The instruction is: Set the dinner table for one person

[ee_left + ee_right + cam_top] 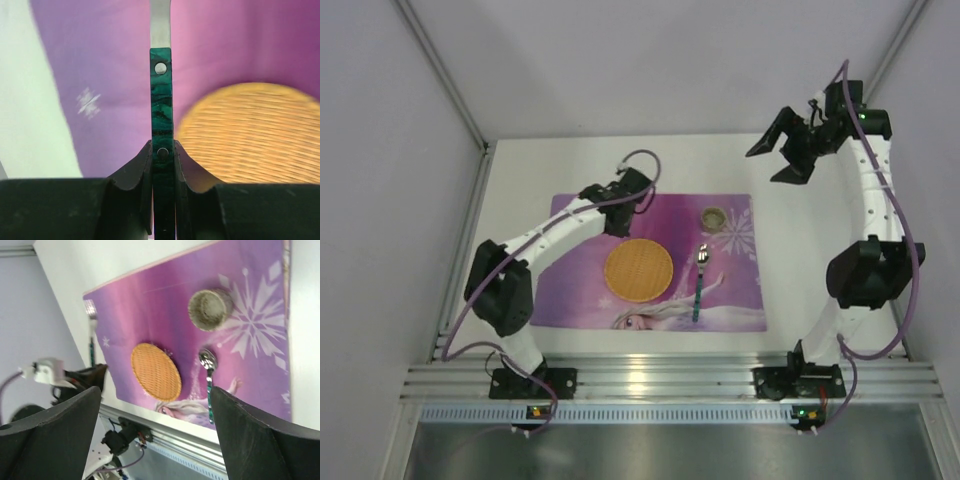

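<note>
left gripper [162,150] is clamped tight on a green-handled utensil [162,107], both fingers pinching the marbled handle near its lower rivet, silver end pointing away from the wrist camera; knife or fork, can't tell. utensil is over the purple placemat [580,290], just left of the orange round plate [638,270]; whether it touches the cloth can't tell. in the top view that arm reaches over the far left part of the mat, just beyond the plate. right gripper [778,157] is up high at the far right, well apart from everything, fingers spread wide and holding nothing. dinner table [788,235] is the white top under it all, with the placemat lying flat on it in front of the arm bases. on the mat: plate about centre, spoon [701,285] right of the plate with its bowl toward the far side and green handle toward the near edge, small round cup [713,217] just beyond the spoon near the far right corner, upright.
</note>
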Tool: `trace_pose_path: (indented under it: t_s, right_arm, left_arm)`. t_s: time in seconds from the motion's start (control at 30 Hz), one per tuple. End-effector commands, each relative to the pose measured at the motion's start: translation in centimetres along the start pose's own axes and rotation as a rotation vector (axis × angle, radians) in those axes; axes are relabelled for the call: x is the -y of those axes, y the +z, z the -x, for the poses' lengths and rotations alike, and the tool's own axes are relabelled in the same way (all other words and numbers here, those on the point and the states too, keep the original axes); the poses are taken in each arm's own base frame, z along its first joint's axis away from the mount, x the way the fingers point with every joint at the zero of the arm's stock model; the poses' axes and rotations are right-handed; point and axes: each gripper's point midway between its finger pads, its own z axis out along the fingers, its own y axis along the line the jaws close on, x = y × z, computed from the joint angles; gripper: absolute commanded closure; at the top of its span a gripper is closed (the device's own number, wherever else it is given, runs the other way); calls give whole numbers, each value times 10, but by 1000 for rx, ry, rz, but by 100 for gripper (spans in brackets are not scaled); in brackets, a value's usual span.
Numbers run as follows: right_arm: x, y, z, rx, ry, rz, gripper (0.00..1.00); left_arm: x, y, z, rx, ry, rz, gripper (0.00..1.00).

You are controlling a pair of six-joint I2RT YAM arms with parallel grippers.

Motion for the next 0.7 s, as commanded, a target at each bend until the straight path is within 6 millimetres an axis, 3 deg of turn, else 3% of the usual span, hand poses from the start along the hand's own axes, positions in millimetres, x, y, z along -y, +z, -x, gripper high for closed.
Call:
trace_pose_path:
  t_s: [0.0, 0.03, 0.07, 0.1, 0.13, 0.33, 0.57, 0.67]
  right_arm:
    - [10, -20, -19, -25, -22, -6, 10]
    - [19, -14, -25, -49, -5, -19, 11]
    - [22, -13, -28, -56, 0, -22, 11]
    - [22, -13, -29, -50, -6, -15, 11]
    - [27, -8, -35, -71, 9, -15, 11]
    - [31, 0, -38, -83, 12, -1, 12]
    - [32, 5, -38, -106, 8, 8, 12]
    - [33, 7, -41, -115, 11, 9, 12]
  left_arm:
    - [-38, -21, -7, 2, -232, -128, 100]
    - [-56, -16, -12, -12, -282, -122, 100]
    - [-61, -11, -28, -51, -298, -132, 100]
    - [-57, -17, -32, -65, -318, -215, 100]
    - [-66, -14, -39, -90, -353, -233, 100]
    - [-57, -9, -86, -241, -384, -329, 100]
    - [-51, 14, -137, -467, -386, -289, 100]
    - [-50, 17, -147, -509, -397, -271, 100]
